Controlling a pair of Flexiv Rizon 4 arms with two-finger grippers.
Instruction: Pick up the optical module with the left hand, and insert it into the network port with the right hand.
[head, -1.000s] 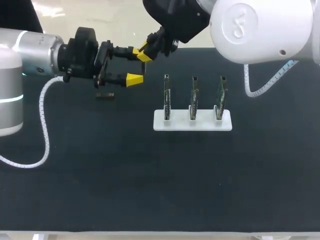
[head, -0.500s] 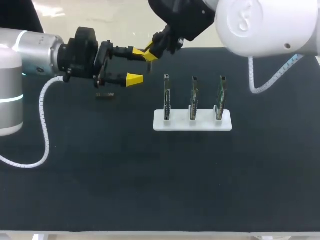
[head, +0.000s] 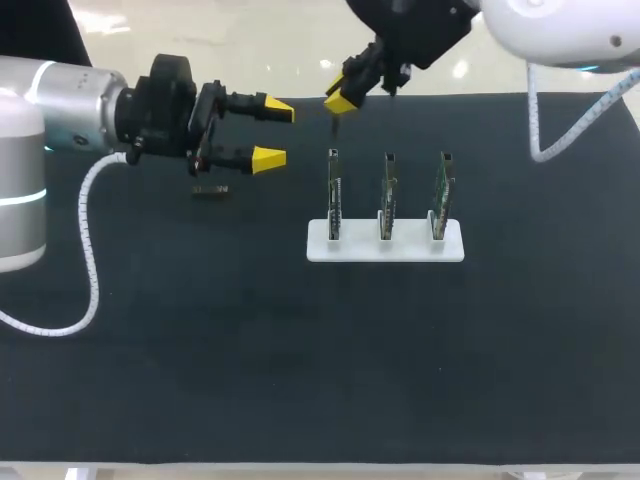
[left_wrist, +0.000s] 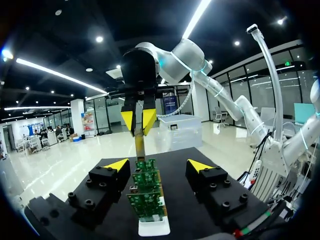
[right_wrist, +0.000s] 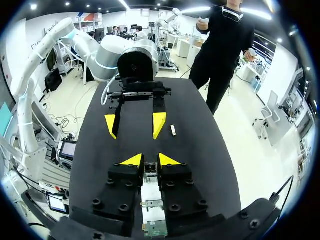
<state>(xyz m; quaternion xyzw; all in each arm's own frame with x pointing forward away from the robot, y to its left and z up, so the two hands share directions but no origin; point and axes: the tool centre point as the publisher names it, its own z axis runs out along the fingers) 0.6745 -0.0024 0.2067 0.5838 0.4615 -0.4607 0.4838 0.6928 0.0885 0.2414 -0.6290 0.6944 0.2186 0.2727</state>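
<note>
Optical module (left_wrist: 139, 147) pinched between right fingers (head: 340, 100), left fingers (head: 268, 157) spread

The optical module (left_wrist: 139, 145) is a slim, pale metallic strip, pinched at its upper end between the fingers of the right gripper (head: 340, 100); it hangs upright with its free end pointing down, in the air and touching nothing below; it is just above the leftmost of three green circuit boards (head: 334, 195), in line with their row; the boards stand upright, side by side, in a white base (head: 385, 247) on the black mat.
</note>
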